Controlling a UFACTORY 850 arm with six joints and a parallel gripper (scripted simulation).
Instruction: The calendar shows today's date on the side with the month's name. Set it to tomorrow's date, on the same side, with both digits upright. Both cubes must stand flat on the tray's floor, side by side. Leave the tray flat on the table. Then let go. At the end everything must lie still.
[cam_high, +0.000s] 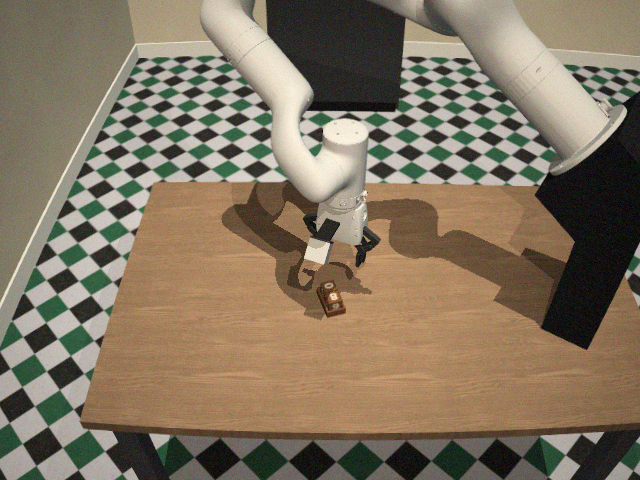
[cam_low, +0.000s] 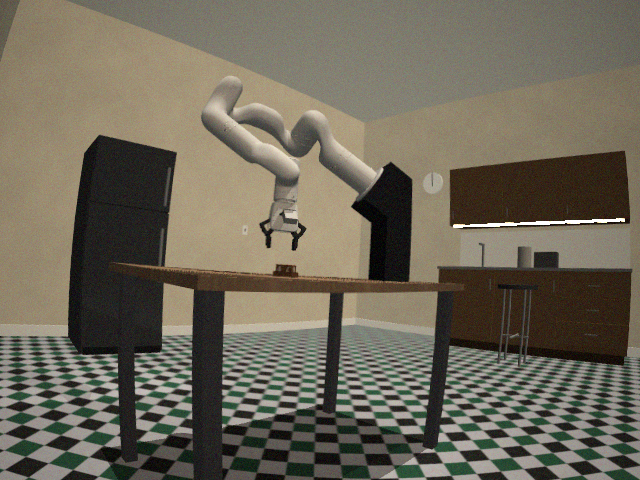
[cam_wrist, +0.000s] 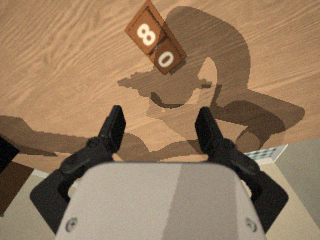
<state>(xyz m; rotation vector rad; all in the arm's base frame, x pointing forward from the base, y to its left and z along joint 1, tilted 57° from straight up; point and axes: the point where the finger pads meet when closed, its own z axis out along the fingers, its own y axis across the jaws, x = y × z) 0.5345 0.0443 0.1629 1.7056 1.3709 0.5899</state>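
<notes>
Checkered green, black and white floor surrounds a wooden table (cam_high: 206, 361), with a dark fridge (cam_low: 121, 242) by the far wall and the arm's black pedestal (cam_high: 584, 289) standing on the right side of the table. Near the middle of the table lies the small brown calendar tray (cam_high: 330, 298) with its two cubes side by side inside it — in the wrist view their top faces read 8 (cam_wrist: 146, 34) and 0 (cam_wrist: 165, 59), but this is the upper side, and I cannot tell which side carries the month's name or what date is shown there. The tray seems to lie flat, turned at an angle to the table edges. The tool (cam_low: 281, 244) hangs above the table, just behind the tray toward the far side, pointing straight down; its fingers are spread as wide as they go and nothing is between them. I judge this wide opening is kept so that the fingers can come down around one cube from above. The height leaves free view of the digits for the wrist camera — probably the reason for hovering and not touching. The tool is not yet lined up over the cubes, so the next move calls for a shift toward the near side and some turning of the wrist to match the tray's angle.
</notes>
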